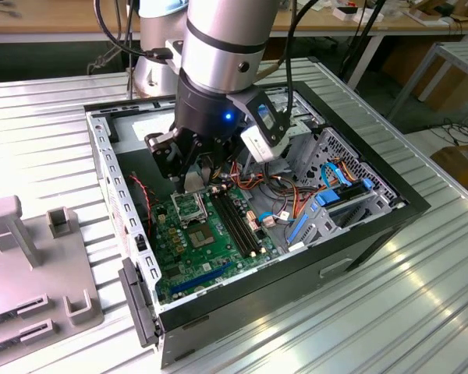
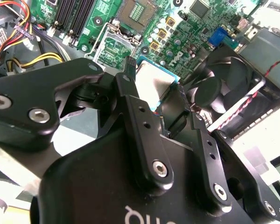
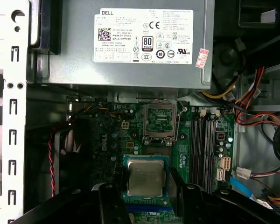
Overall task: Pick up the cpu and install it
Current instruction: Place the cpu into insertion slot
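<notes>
Above green motherboard (image 3: pixel 130 122), jaws clamp the cpu (image 3: pixel 144 177) flat, metal top upward.

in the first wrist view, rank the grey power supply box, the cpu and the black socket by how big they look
1. power supply box: by far the largest.
2 and 3. cpu and socket: they look about alike. The cpu sits nearer the camera than the board, so I won't rank these two.

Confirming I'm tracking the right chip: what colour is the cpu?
The cpu has a silver-grey top and a greenish rim; best in the first wrist view.
</notes>
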Robot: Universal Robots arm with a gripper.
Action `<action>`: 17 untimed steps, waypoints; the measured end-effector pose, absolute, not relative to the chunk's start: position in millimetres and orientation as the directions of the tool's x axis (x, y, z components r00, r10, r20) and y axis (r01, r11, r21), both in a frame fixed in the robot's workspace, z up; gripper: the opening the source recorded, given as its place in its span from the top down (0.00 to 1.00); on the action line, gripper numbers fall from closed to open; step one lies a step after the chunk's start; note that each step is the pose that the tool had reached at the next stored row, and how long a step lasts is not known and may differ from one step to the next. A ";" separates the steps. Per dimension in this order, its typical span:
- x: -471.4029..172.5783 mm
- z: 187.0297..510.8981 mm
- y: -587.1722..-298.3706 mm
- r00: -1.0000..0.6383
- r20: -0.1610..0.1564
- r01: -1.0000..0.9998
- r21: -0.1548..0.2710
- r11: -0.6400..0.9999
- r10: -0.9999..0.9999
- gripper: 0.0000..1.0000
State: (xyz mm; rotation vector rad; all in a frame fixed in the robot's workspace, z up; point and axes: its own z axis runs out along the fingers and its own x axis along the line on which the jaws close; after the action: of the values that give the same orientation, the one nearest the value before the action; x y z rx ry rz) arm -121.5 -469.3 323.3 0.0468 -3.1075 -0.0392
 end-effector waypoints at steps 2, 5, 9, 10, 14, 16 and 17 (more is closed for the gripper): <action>-117.8 316.0 -469.3 -0.999 0.033 -0.030 0.026 0.999 -0.030 0.53; -117.5 313.3 -469.3 -0.999 0.033 -0.029 0.025 0.999 -0.030 0.53; -117.5 312.9 -469.3 -0.999 0.033 -0.029 0.026 0.999 -0.030 0.53; -117.5 312.9 -469.3 -0.999 0.033 -0.029 0.026 0.999 -0.030 0.53; -117.5 312.8 -469.3 -0.999 0.033 -0.029 0.025 0.999 -0.030 0.53; -117.5 312.8 -469.3 -0.999 0.033 -0.030 0.026 0.999 -0.030 0.53; -117.5 312.8 -469.3 -0.999 0.033 -0.030 0.026 0.999 -0.030 0.53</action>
State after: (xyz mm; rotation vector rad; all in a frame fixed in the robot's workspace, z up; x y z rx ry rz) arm -117.5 -469.3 312.8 0.0465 -3.1074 -0.0389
